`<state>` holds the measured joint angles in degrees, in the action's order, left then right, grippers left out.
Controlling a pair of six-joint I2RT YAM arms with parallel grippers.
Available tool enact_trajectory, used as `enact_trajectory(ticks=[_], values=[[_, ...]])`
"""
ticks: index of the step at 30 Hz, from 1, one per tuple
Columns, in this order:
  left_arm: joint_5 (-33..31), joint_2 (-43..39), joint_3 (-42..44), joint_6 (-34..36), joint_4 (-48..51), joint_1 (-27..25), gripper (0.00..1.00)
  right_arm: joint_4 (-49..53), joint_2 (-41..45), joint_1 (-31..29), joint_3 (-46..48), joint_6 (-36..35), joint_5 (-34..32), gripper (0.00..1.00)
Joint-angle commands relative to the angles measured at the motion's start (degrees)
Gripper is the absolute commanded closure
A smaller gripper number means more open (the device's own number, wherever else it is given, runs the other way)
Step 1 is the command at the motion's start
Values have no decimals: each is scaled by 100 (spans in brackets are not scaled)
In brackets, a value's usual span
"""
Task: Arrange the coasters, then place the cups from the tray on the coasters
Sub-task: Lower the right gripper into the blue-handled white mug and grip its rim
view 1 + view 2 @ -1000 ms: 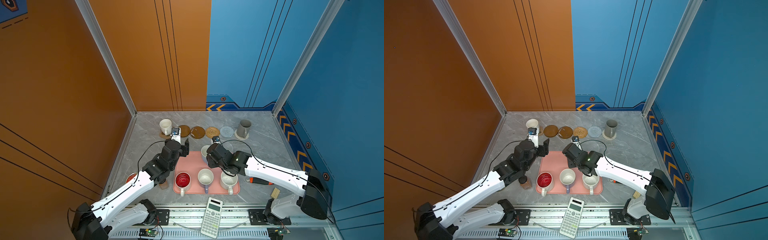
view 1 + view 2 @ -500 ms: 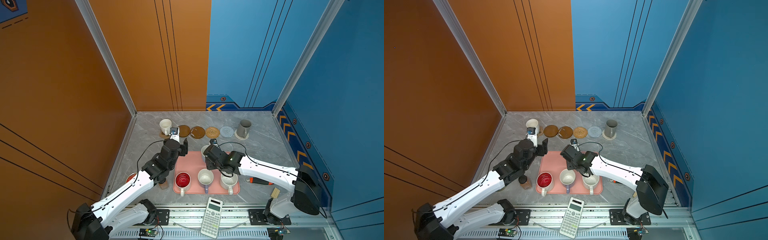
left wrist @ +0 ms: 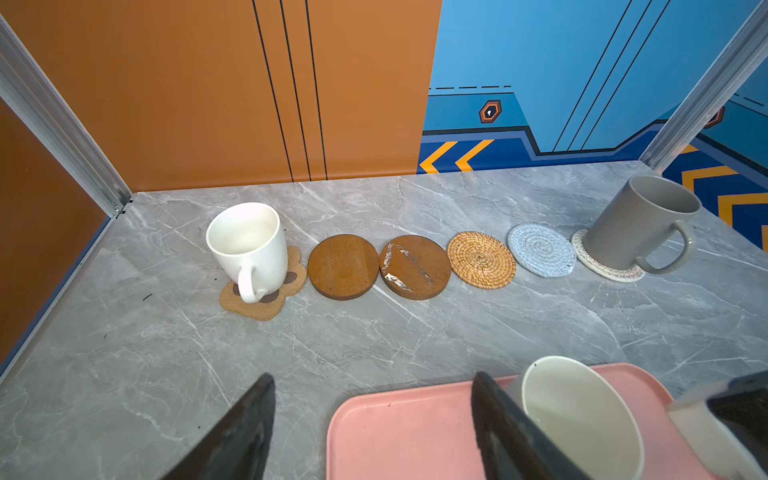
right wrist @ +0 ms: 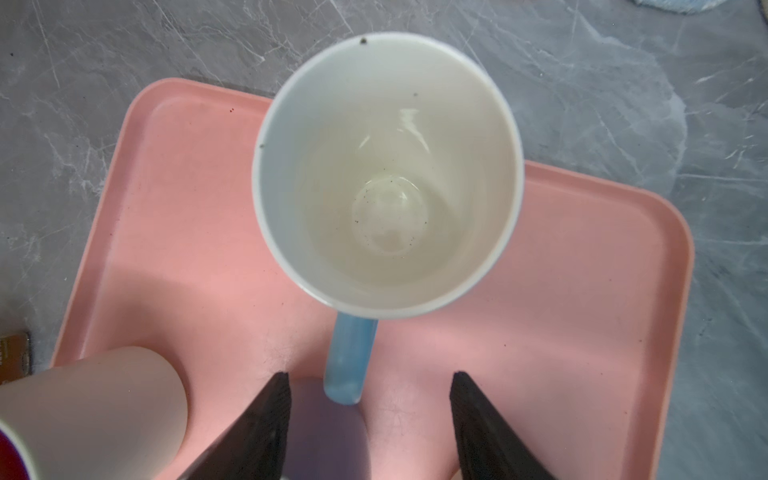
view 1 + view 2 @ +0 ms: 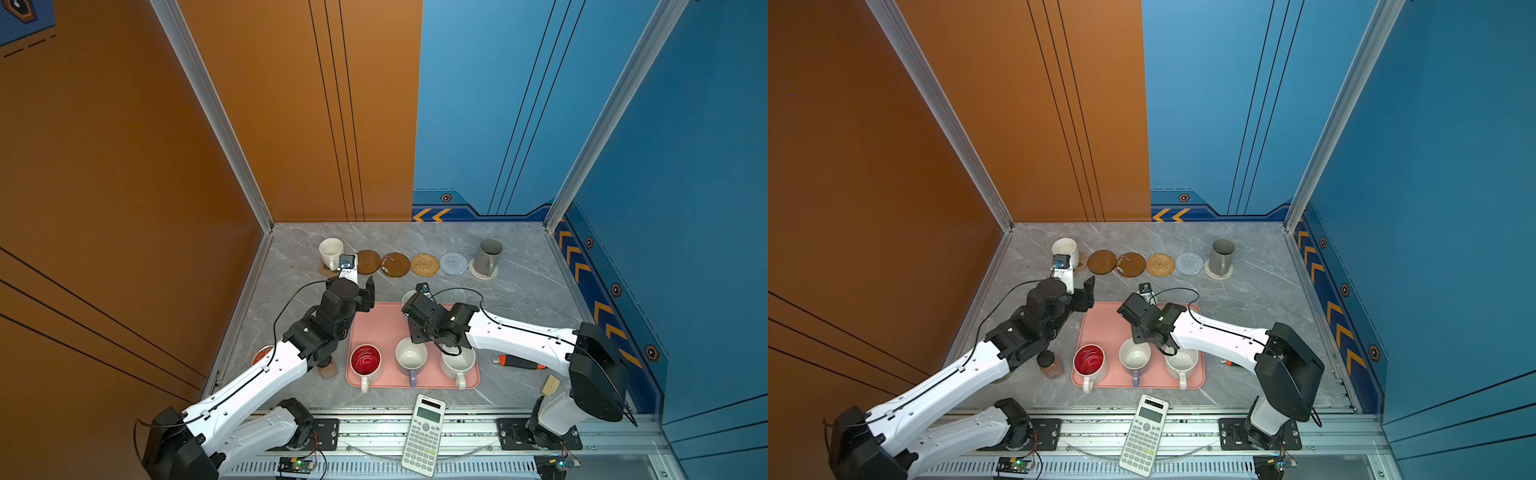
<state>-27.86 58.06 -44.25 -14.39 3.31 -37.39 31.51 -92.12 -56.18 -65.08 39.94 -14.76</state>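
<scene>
The coasters lie in a row near the back wall: a tan paw one under a white cup, two brown discs, a rattan round, a grey-blue round, and a whitish one under a grey cup. The pink tray holds a red-inside cup, a lavender cup, a speckled cream cup and a light blue cup. My right gripper is open, with the blue handle just ahead of its fingers. My left gripper hangs open and empty over the tray's far left corner.
A calculator rests on the front rail. A brown jar with a black lid and a red tin sit left of the tray under my left arm. An orange-handled tool and a small wooden piece lie to the right.
My right gripper has lowered over the tray, closer to the light blue cup. The left arm has hardly moved.
</scene>
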Motion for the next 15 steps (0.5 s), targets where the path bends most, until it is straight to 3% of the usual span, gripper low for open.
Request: enact_trajectory(ticks=[1,15], values=[[26,-85,116,-17,92,70,25,141,-112,48,-179,55,70,40],[153,-157,186,-53,32,142,25,135,-410,154,-357,-16,53,47]])
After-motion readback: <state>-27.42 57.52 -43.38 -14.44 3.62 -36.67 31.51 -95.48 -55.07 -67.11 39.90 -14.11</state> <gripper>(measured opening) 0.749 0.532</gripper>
